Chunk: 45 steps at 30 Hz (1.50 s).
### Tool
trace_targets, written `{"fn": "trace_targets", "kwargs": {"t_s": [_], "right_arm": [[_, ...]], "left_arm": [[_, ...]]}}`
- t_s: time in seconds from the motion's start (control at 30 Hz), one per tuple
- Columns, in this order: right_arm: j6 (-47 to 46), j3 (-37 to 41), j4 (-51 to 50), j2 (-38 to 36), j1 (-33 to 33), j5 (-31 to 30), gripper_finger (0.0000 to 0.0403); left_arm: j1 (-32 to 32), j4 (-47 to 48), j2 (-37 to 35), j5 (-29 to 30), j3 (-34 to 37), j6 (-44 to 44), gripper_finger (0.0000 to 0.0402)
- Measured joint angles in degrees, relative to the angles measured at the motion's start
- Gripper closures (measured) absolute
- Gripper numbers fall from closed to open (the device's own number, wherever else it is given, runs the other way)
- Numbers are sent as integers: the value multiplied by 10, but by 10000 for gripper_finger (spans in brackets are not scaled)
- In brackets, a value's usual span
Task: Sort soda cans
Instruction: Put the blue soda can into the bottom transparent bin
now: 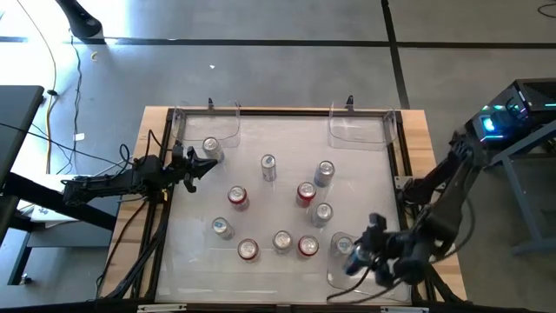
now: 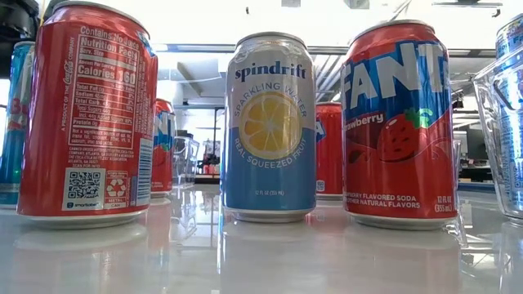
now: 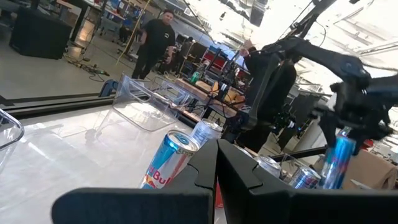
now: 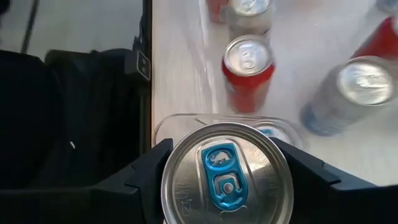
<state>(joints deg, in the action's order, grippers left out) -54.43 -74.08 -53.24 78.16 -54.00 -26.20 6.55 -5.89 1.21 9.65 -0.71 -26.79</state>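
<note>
Red Bull can [image 4: 226, 175]: clamped in right end effector [image 4: 225, 177] above clear bin [image 1: 340, 271]. Rigid, slick, dentable; gripped mid-body. Left end effector [image 1: 201, 165] together, beside far-left can [image 1: 211, 149].

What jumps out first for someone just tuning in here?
The right gripper grips a blue-tabbed can by its sides, directly above a clear bin at the table's near right corner. About ten more cans stand scattered mid-table, while the shut left gripper waits beside one at far left.
</note>
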Motion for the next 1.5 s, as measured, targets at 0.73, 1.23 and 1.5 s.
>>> {"fn": "trace_targets", "kwargs": {"t_s": [0.73, 1.23, 1.5], "right_arm": [[94, 0, 111, 176, 7, -21, 185], [0, 0, 122, 216, 16, -55, 144], [-34, -13, 119, 216, 20, -69, 127]], "left_arm": [[0, -44, 0, 0, 0, -2, 401], [0, -47, 0, 0, 0, -32, 401], [0, -47, 0, -18, 0, -43, 401]]}}
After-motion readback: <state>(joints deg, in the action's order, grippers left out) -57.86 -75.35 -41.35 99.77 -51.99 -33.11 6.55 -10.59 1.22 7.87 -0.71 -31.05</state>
